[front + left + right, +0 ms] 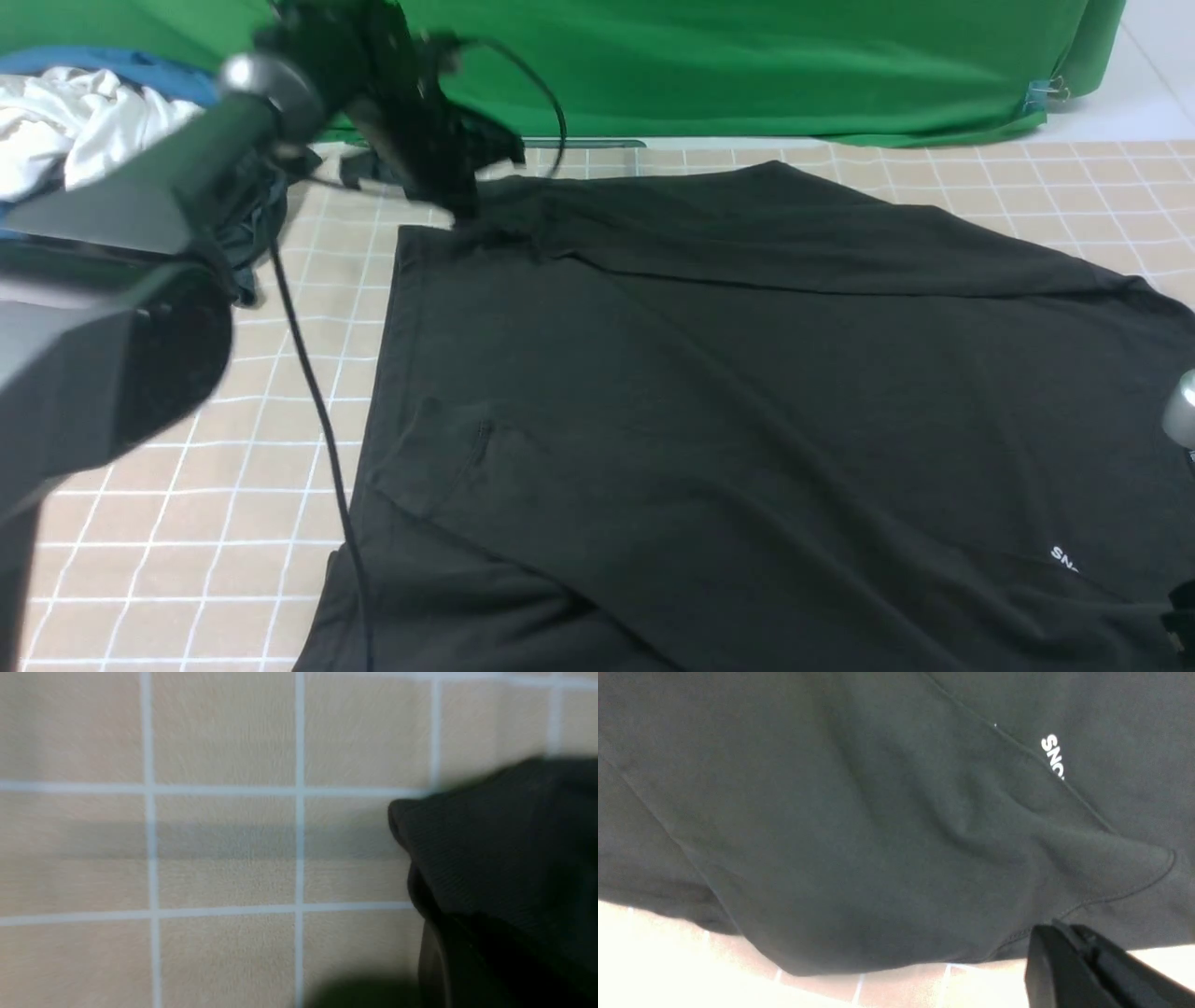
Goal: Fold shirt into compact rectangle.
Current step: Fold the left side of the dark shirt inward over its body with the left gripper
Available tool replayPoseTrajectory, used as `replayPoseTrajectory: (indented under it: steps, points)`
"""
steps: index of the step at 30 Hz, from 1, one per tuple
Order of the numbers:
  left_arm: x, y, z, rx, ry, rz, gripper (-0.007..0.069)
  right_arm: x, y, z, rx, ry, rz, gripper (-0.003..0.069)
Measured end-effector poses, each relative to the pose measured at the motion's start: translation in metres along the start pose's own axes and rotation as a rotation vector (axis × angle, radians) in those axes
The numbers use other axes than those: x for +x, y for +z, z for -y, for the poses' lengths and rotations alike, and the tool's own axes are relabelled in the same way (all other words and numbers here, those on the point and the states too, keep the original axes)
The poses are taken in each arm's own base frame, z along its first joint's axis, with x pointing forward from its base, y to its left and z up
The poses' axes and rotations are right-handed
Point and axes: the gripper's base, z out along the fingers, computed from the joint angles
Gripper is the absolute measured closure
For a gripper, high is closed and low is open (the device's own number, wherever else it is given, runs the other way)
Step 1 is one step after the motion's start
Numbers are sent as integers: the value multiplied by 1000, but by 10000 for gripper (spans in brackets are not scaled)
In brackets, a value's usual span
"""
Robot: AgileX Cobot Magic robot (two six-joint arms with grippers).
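pinching the shirt [747, 373] corner, left fingers [448, 191] closed; right fingers [1087, 970] closed beside hem

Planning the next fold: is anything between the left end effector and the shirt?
Nothing visible: the left end effector is at the far left corner of the shirt; the white clothes lie apart, further left.

The front view looks forward and down from between the arms, wide enough to take in most of the tabletop [233, 523], the spread black shirt [747, 420] and the green cloth [747, 65] at the back. The left wrist view hangs very near the checked tabletop, blurred, catching only one corner of the shirt. The right wrist view looks closely past the right claw [1057, 938] at the shirt's white letters [1052, 756], also seen in the front view.
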Motion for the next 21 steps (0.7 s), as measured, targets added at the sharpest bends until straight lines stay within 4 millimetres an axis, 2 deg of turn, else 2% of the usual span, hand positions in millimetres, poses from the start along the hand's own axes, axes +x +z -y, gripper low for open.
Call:
replayPoseTrajectory:
  steps: [2, 3, 5, 8, 13, 18, 21]
  points:
    - [-8, -19, 2, 19, -10, 36, 595, 0, 0, 0, 0, 0, 0, 622]
    - [-15, -40, 4, 42, -18, 75, 595, 0, 0, 0, 0, 0, 0, 622]
    - [-23, -67, 8, 59, -16, 124, 595, 0, 0, 0, 0, 0, -1, 622]
    - [-26, -92, 11, 77, -15, 130, 595, 0, 0, 0, 0, 0, -3, 620]
    - [-13, -100, 12, 76, 12, -13, 595, 0, 0, 0, 0, 0, -3, 617]
    - [-3, -101, 11, 78, 19, -76, 595, 1, 0, 0, 1, 0, -7, 617]
    - [7, -113, 11, 80, 7, -105, 595, 1, 0, 0, 1, 0, -7, 615]
